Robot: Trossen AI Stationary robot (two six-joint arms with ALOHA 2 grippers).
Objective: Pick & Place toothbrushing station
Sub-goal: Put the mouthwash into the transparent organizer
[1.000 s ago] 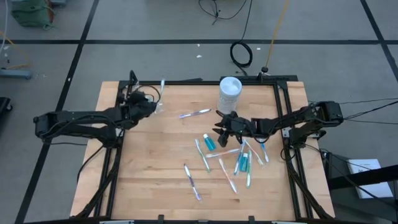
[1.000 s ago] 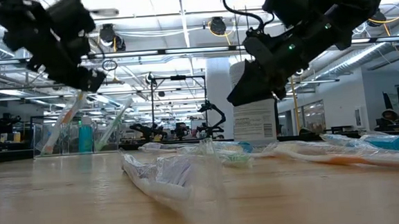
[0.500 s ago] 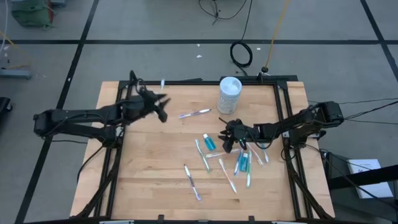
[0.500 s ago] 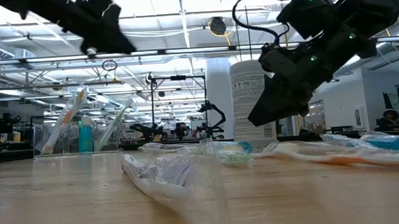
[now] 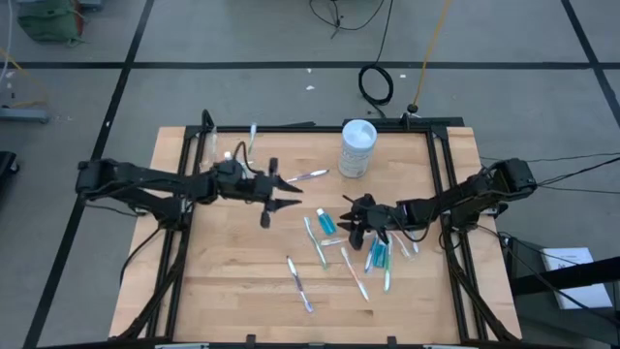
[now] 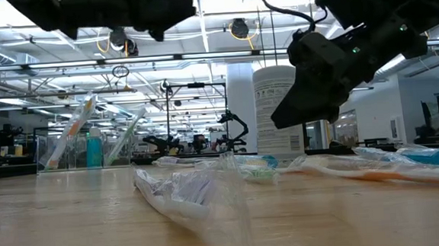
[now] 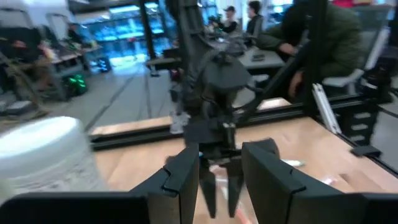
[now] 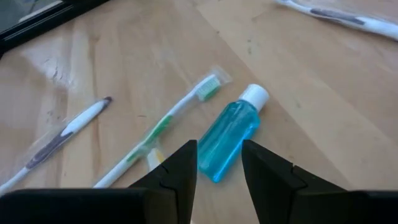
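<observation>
While the left gripper (image 5: 274,193) hangs parted and empty over mid-table, the right gripper (image 5: 356,221), fingers apart and holding nothing, hovers beside the small blue bottle (image 8: 227,141) lying among wrapped toothbrushes (image 5: 316,242), light, rigid, slick; best pinched across its middle.

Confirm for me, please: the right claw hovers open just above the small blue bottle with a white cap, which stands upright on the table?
Not quite: the small blue bottle lies flat on its side on the table, beside a green-bristled toothbrush, as the right wrist view shows. The rest holds: the right claw hovers open just above it, and the cap is white.
</observation>
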